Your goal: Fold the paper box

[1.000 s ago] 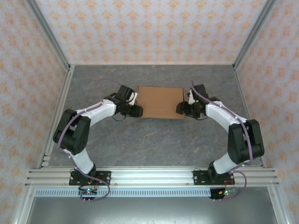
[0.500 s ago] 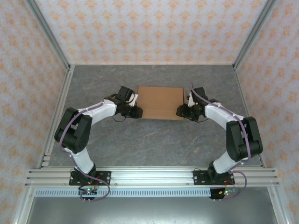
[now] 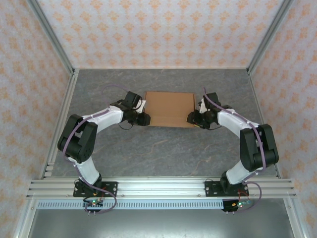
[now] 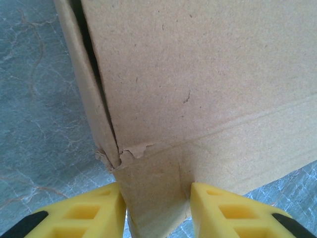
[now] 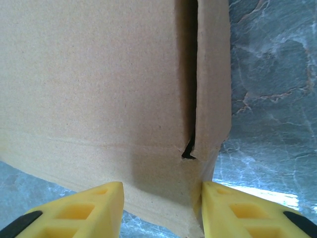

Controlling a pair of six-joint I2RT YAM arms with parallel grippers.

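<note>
The paper box (image 3: 170, 108) is a shallow brown cardboard box lying flat on the grey table, towards the back middle. My left gripper (image 3: 145, 119) is at its near left corner and my right gripper (image 3: 190, 118) at its near right corner. In the left wrist view the yellow fingers (image 4: 94, 208) press both sides of the torn corner of the paper box (image 4: 198, 74), so the left gripper (image 4: 156, 198) is shut on it. In the right wrist view the right gripper (image 5: 162, 196) clamps the slit corner of the paper box (image 5: 99, 74).
A grey marbled table top (image 3: 163, 148) lies in front of the box. Metal frame posts (image 3: 54, 54) and patterned walls (image 3: 158, 29) close in the left, back and right sides. An aluminium rail (image 3: 158, 187) runs along the near edge by the arm bases.
Both grippers have narrowed onto the box's near corners and both wrists have drawn in slightly. The box has stayed in place.
</note>
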